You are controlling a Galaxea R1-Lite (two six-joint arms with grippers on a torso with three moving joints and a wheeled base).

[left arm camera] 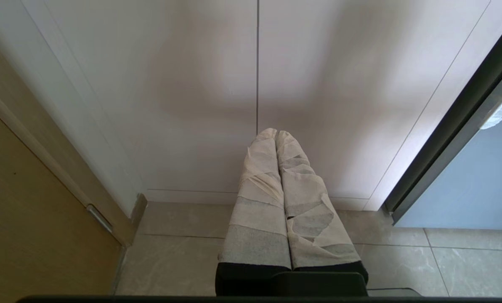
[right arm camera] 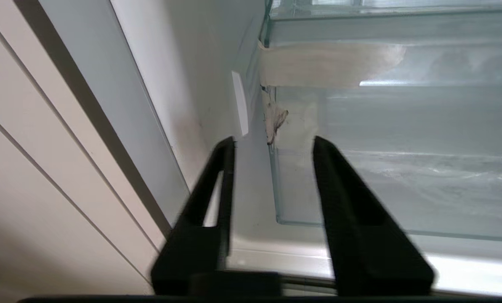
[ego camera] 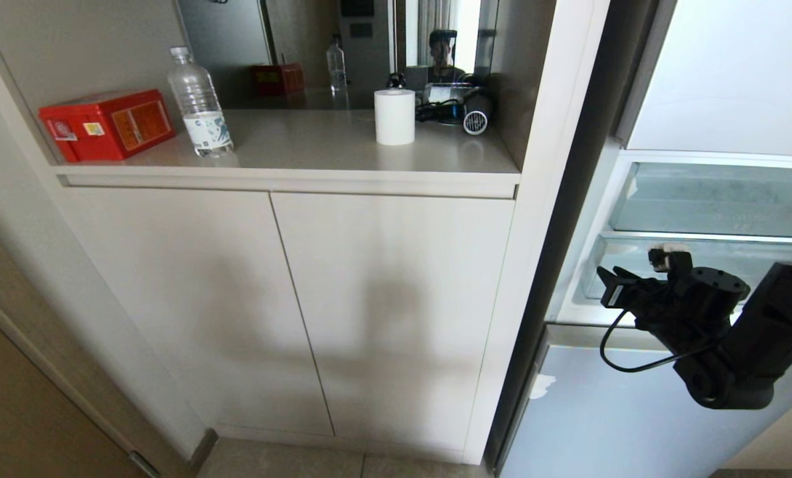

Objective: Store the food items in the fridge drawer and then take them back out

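Note:
The fridge stands open at the right of the head view. Its clear fridge drawer sits low in the compartment. Pale tape is stuck on the drawer's corner. My right gripper hovers just before that left front corner. Its black fingers are open with nothing between them. No food items are in view. My left gripper is shut and empty, its tape-wrapped fingers pointing at the cabinet doors above the floor.
A second clear bin sits above the drawer. Left of the fridge is a cabinet with a counter holding a red box, a water bottle, a paper roll and a hair dryer. A person shows in the mirror.

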